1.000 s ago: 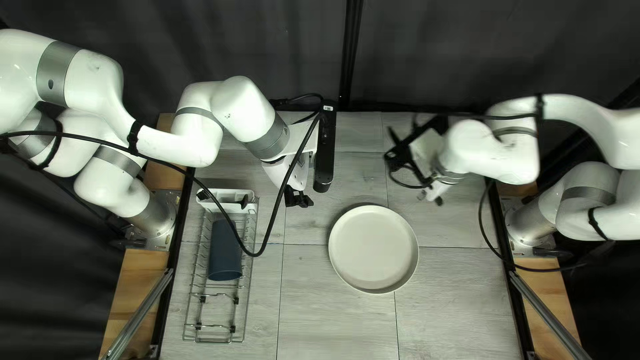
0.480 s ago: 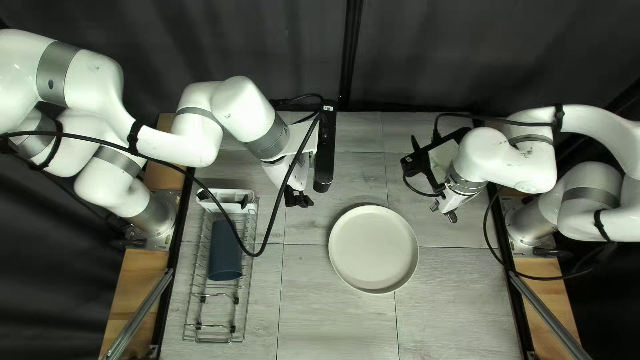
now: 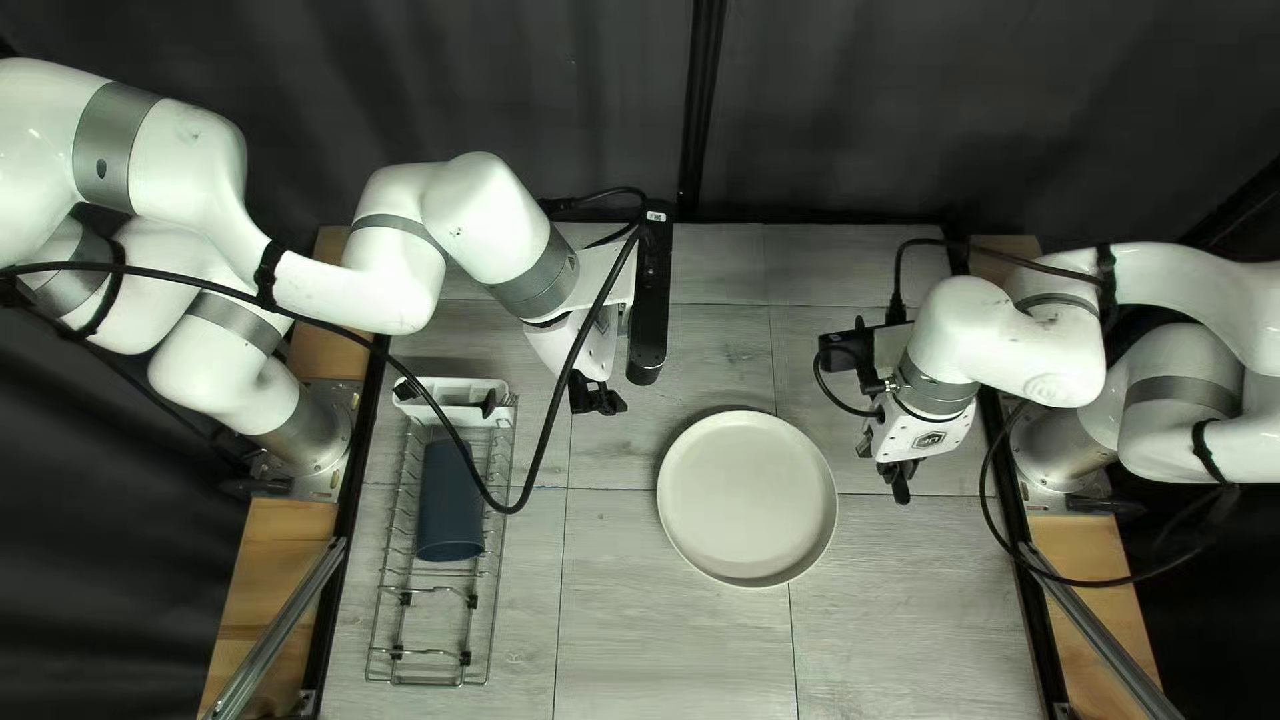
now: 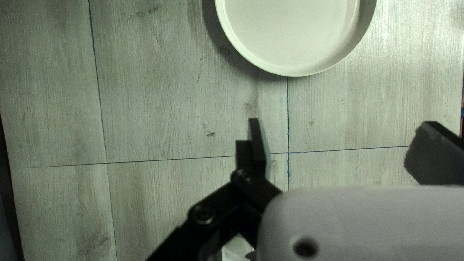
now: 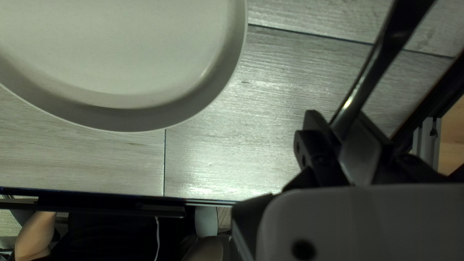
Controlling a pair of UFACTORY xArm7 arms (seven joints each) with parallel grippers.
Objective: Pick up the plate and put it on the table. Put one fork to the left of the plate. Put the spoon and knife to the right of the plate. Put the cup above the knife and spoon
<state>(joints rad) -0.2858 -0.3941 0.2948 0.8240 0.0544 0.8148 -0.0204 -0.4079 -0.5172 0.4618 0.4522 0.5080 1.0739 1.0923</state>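
- Right gripper (image 3: 899, 483): jaws narrow, closed on a thin metal utensil (image 5: 356, 96), one finger against either side.
- Utensil slanted out ahead of the jaws and widened toward its far end; couldn't tell which piece of cutlery. It was clear of the plate in the right wrist view.
- Left gripper (image 3: 596, 398): jaws wide, gap between the fingers, holding nothing. Hung near the rack's far end, between rack and plate.
- Plate (image 3: 747, 496): pale, round, raised rim, face up on the bench (image 3: 667, 640), well right of the rack. Right gripper was off to its right and a bit toward the far edge; left gripper off to its far left. Left wrist view had the plate ahead of the wide jaws, not touching them.
- Cup (image 3: 451, 504): dark blue, in the wire rack (image 3: 492, 614).
- Rack stood at the left side of the bench, white bin (image 3: 454, 391) at its far end.
- Person's bare arm (image 5: 36, 237) and dark clothing (image 5: 116, 237) past the bench edge, right wrist view.
- Dark curtain (image 3: 854, 107) behind the far edge.
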